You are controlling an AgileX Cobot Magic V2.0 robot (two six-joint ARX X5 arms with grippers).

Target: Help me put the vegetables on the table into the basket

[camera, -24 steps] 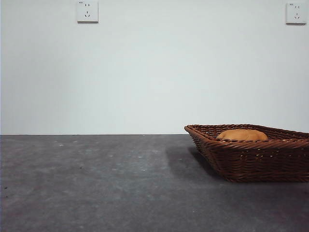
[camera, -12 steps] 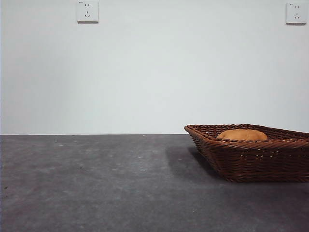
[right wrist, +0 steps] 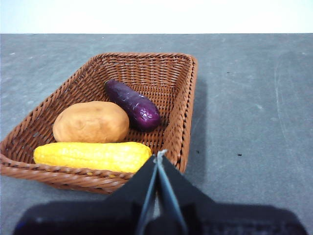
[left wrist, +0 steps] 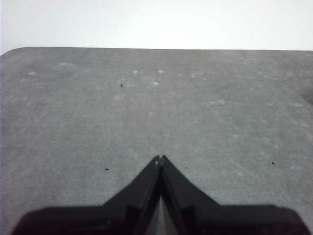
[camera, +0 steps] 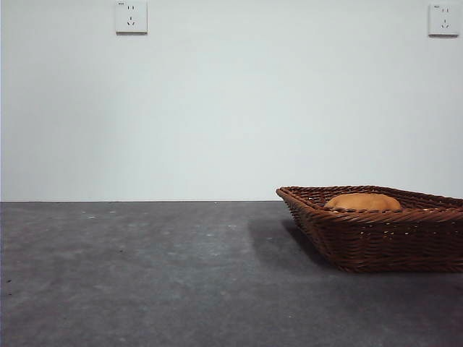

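The right claw [right wrist: 157,155], jaws pressed together and empty, hovers just beside the basket [right wrist: 187,103] holding corn [right wrist: 92,155], potato [right wrist: 91,122] and eggplant [right wrist: 133,104], while the closed left claw [left wrist: 159,158] hangs over bare tabletop [left wrist: 98,122].

A plain white wall [camera: 231,108] is seen behind the far edge of the bench, filling the upper part of the front view. Two white power sockets are mounted high on it: one socket [camera: 131,16] is set toward the left, and a second socket [camera: 443,19] is placed near the right edge of the view. Both are flat, square plates with dark pin slots. The same pale wall is shown as a bright band in both wrist views
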